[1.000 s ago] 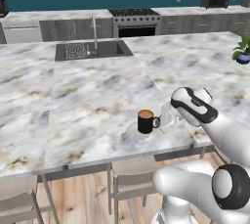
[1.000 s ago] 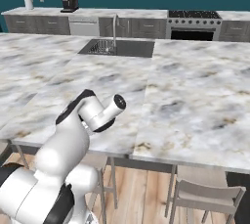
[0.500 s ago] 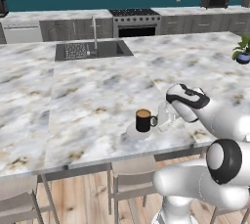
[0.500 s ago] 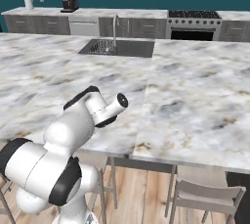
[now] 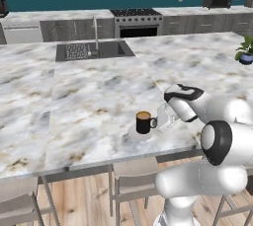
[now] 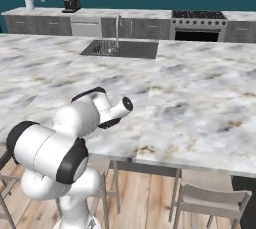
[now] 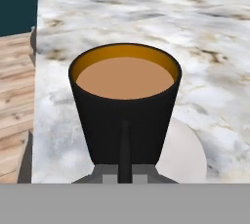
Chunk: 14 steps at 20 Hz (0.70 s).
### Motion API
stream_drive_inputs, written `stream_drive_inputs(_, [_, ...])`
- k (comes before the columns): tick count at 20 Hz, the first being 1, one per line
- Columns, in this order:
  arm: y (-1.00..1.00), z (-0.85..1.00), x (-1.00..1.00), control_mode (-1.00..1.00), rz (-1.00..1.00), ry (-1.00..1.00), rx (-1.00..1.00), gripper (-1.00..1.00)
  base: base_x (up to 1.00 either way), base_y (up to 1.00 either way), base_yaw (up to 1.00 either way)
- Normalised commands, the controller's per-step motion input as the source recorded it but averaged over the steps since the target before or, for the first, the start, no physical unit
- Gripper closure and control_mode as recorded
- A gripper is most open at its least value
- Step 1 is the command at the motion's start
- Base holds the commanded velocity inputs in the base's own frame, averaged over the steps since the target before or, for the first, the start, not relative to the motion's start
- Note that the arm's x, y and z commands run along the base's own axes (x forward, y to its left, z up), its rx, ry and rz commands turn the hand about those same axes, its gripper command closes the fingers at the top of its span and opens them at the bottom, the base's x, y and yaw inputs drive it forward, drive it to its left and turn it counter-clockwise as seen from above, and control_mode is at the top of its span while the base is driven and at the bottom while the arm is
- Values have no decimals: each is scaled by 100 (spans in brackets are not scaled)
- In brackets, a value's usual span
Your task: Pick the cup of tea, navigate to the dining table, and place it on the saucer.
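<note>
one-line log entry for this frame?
phase: placing | cup of tea: upright just above saucer, dining table | gripper: shut on cup handle | not released

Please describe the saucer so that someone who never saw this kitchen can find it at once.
Start at the big marble dining table and go to its near edge, by the robot's claw. A black cup of tea is held there; the saucer is the flat round whitish plate under it, nearly the marble's colour but plain, without veins.
</note>
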Motion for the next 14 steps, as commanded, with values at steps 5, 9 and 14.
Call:
stream_drive_inputs(5, [0, -17, 15, -100, 1, 0, 0, 100, 0, 0, 0])
stream_drive_inputs(9, [0, -18, 12, -100, 2, 0, 0, 100, 0, 0, 0])
stream_drive_inputs(14, [0, -16, 8, -100, 2, 0, 0, 100, 0, 0, 0])
